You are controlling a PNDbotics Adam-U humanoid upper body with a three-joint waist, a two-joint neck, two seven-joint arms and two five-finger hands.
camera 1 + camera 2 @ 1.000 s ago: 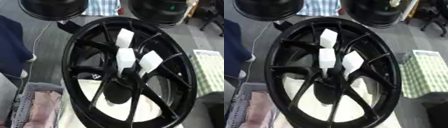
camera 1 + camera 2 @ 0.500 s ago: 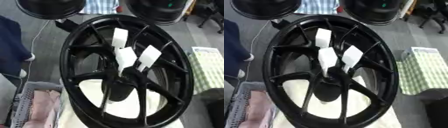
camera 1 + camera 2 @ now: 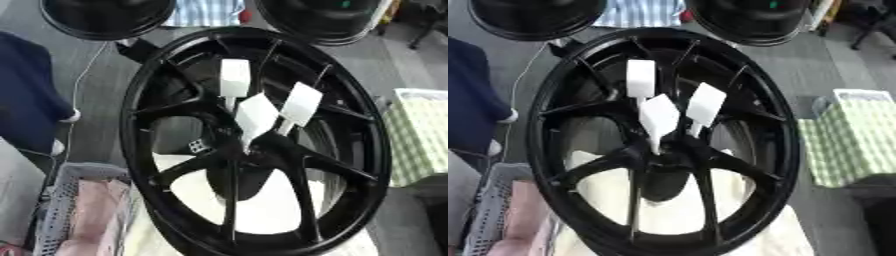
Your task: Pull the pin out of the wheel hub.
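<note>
Black and glossy, the wheel hub (image 3: 254,145) is filling most of the left eye view, lying tilted with its spokes running out from the centre to the rim. Three white pins with flat paddle-shaped heads are standing up from the middle: the rear pin (image 3: 234,79) is sitting upright toward the far side, the middle pin (image 3: 256,116) is leaning just in front of it, and the right pin (image 3: 300,104) is tilting close beside that one. All three are sticking into the centre of the hub, near one another. A pale cloth (image 3: 262,210) is showing through the lower spokes. At the lower left a grey mesh basket (image 3: 61,210) is holding something pink. A green checked cloth (image 3: 420,135) is lying at the right edge.

In the right eye view the same hub is sitting slightly further left, with two more black wheels (image 3: 535,17) lying beyond it at the top. Neither robot hand is showing in either view, so whether they are released or clenched cannot be told.
</note>
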